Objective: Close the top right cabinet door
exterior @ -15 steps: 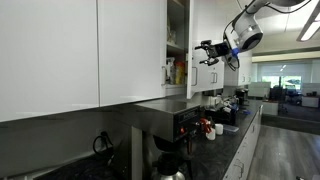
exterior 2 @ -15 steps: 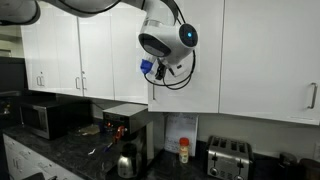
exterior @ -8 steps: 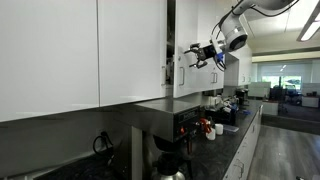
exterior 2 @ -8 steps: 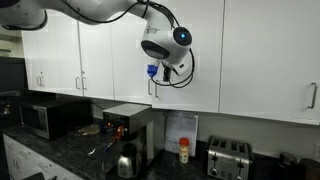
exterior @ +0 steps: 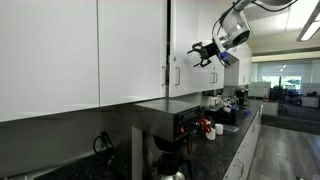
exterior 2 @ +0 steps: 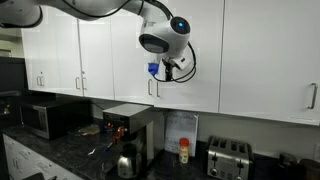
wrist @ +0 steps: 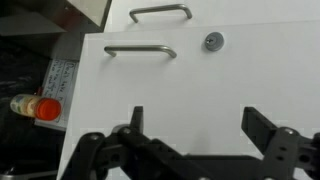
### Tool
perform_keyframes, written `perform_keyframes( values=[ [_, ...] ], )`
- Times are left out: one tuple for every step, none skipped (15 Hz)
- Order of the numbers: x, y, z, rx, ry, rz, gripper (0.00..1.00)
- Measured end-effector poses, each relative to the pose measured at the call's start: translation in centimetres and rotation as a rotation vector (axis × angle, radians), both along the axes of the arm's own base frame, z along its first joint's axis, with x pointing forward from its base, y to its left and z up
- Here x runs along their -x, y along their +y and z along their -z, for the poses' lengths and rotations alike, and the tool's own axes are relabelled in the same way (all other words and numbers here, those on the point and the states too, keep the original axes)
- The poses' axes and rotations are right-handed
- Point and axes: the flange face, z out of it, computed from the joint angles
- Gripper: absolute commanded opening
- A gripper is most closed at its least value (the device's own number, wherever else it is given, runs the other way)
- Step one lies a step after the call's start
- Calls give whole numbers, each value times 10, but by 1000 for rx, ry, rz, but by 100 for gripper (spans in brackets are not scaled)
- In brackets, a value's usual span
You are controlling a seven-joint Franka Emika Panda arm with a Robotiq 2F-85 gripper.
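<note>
hovering at the 3 o'clock side of the top right cabinet door (exterior: 182,35) in an exterior view, the tool (exterior: 199,54) has its fingers spread wide and holds nothing; whether the tips touch the panel i cannot tell. the door stands slightly out from the neighbouring white panels (exterior: 130,45). in the wrist view its slim silver handle (wrist: 140,50) shows at 11 o'clock of the tool, just beside the next door's handle (wrist: 160,10).

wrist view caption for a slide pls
Open gripper facing the white top right cabinet door, its silver bar handle just beyond the fingers
</note>
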Motion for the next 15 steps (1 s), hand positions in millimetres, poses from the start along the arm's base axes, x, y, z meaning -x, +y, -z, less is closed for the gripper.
perform_keyframes(
  values=[
    [11, -5, -8, 33, 4, -1, 100],
    [23, -11, -16, 65, 6, -1, 100],
    [36, -16, -25, 95, 8, -1, 100],
    [50, -20, -32, 126, 14, -3, 100],
    [64, -23, -39, 154, 20, -9, 100],
    [79, -25, -45, 179, 30, -20, 100],
    [93, -27, -49, 198, 44, -38, 100],
    [108, -27, -54, 208, 63, -69, 100],
    [123, -25, -58, 206, 83, -109, 100],
    [138, -23, -63, 195, 101, -157, 100],
    [153, -19, -69, 179, 121, -210, 100],
    [169, -15, -74, 161, 146, -267, 100],
    [184, -10, -80, 146, 174, -321, 100],
    [199, -5, -84, 137, 208, -376, 100],
    [213, 1, -88, 131, 243, -429, 100]
  ],
)
